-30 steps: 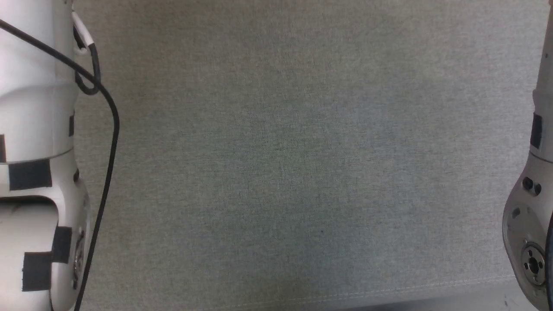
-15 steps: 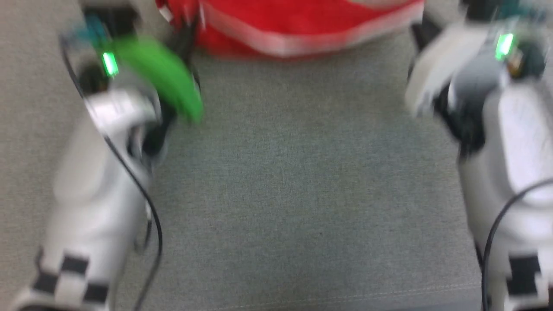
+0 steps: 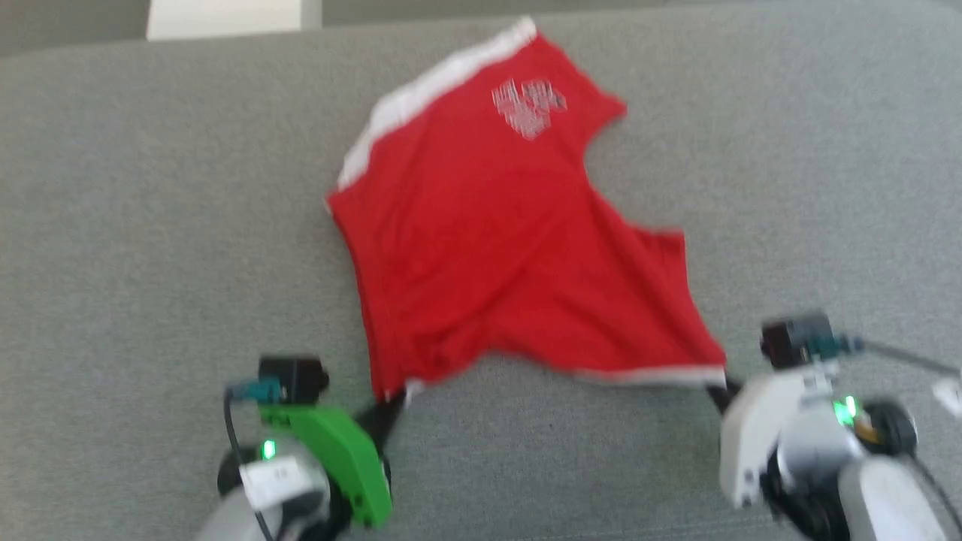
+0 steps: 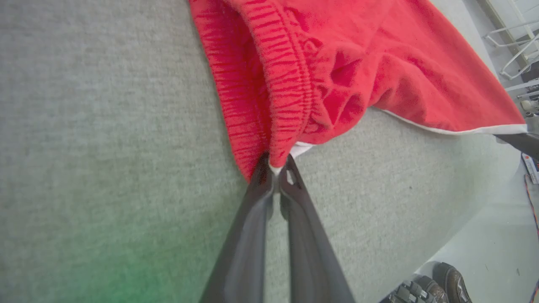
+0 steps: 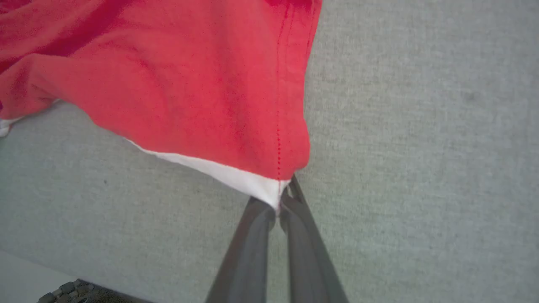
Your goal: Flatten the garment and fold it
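Note:
The garment (image 3: pixel 496 248), bright red shorts with white trim, lies spread on the grey cloth-covered table (image 3: pixel 113 225). A white printed patch shows near its far end. My left gripper (image 3: pixel 394 402) is shut on the near left corner, where the gathered waistband (image 4: pixel 286 84) ends. My right gripper (image 3: pixel 718 387) is shut on the near right corner, pinching the white hem (image 5: pixel 236 176). Between the two grips the near edge sags and lifts slightly off the table. In the left wrist view my left gripper (image 4: pixel 276 168) holds the red fabric; my right gripper (image 5: pixel 280 206) bites the hem in the right wrist view.
The table's near edge (image 4: pixel 454 235) runs close behind my grippers, with pale floor beyond it. A person's dark shoes (image 4: pixel 433 286) stand on that floor. A white block (image 3: pixel 225 15) sits past the table's far edge.
The head camera has tilted up from bare table and forearms to the whole garment. Both grippers now sit low in view, holding the near corners.

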Motion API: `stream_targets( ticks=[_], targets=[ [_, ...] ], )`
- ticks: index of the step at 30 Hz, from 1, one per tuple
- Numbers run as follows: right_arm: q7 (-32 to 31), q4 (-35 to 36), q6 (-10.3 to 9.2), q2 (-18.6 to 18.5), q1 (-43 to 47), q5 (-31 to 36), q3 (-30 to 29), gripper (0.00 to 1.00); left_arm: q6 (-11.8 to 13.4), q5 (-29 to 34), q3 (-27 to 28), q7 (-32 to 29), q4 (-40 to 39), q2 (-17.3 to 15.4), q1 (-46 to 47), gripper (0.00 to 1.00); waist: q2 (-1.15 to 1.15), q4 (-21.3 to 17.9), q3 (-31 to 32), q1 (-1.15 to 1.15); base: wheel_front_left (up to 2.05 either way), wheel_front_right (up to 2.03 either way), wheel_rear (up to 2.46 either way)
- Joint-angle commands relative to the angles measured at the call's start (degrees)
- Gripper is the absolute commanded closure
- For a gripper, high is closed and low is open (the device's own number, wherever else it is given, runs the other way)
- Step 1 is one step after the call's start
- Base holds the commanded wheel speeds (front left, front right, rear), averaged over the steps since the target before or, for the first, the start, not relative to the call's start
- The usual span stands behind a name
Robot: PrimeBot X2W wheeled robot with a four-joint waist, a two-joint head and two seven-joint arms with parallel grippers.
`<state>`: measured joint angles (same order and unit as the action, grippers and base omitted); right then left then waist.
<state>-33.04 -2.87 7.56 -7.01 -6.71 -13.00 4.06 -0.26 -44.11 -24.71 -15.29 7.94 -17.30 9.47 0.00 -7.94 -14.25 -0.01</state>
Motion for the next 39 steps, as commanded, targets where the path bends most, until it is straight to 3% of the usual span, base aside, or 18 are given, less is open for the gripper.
stream_targets(
  ticks=[1, 10, 18, 27, 39],
  targets=[
    [-1.00, 1.69, -0.08, 0.58, 3.01, -0.76, -0.82, 1.00, 1.05, 0.14, -0.54, -1.08, -0.97, -0.93, -2.98, 1.00, 0.00, 0.79, 3.61, 0.01, 0.00, 0.00, 0.00],
    [-5.45, 11.23, -0.08, 3.06, 18.10, 1.22, -9.20, 1.00, 5.65, 0.25, -1.30, -4.42, -10.85, -4.75, -13.66, 1.00, 0.00, 2.03, 7.10, 0.01, 0.00, 0.00, 0.00],
    [-5.61, 16.48, -0.08, 3.90, 20.12, 1.63, -10.13, 1.00, 5.11, 1.48, -3.79, -4.73, -17.36, -4.90, -15.06, 1.00, 0.00, 2.88, 7.51, 0.01, 0.00, 0.00, 0.00],
    [-3.22, 18.55, -0.08, 0.91, 6.26, 5.20, -7.25, 1.00, 2.43, 3.32, -4.26, -1.35, -18.55, -1.25, -6.01, 1.00, 0.00, 4.37, 4.67, 0.01, 0.00, 0.00, 0.00],
    [-0.46, 4.10, -0.08, -5.51, -19.76, 5.52, -3.38, 1.00, 1.89, 2.31, -0.24, 2.32, -9.35, 4.89, 9.60, 1.00, 0.00, 9.27, -3.35, 0.01, 0.00, 0.00, 0.00]
  ],
)
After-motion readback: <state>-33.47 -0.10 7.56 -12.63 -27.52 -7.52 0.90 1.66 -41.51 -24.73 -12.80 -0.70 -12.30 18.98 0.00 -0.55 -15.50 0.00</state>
